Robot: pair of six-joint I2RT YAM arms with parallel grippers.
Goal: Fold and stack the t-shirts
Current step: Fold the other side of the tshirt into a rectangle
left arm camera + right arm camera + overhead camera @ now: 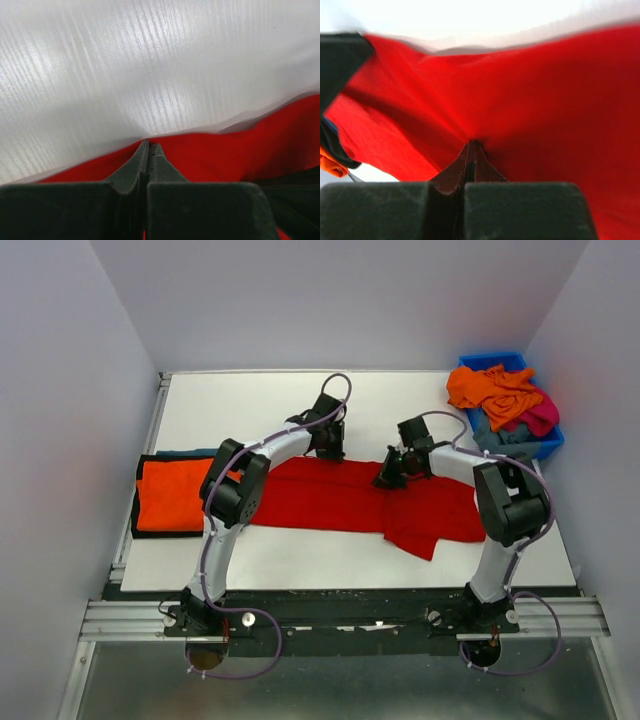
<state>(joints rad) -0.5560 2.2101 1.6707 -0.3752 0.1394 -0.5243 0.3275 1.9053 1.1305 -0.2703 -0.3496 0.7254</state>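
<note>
Top view: red t-shirt lies spread across the middle of the desk, one sleeve hanging toward the near right. Left end effector sits on its far edge, right end effector on the cloth just right of centre. Folded orange t-shirt tops a stack at the left edge, darker cloth showing under it. Blue bin at far right holds orange, magenta and teal shirts waiting. Looks like the fold of the red one is under way, not yet stacked

Left wrist: left end effector closed, tips right at the hem of the red t-shirt; cloth peaks at the tips, so I read it as a pinch. Desk beyond is white, faintly ribbed, glossy

Right wrist: right end effector closed on a pulled-up fold of the red t-shirt

Next move, my guess: both arms carry the far edge toward the near edge together, keeping it taut and level, or the fold skews

Room: plain pale walls on three sides, metal rail along the near edge
</note>
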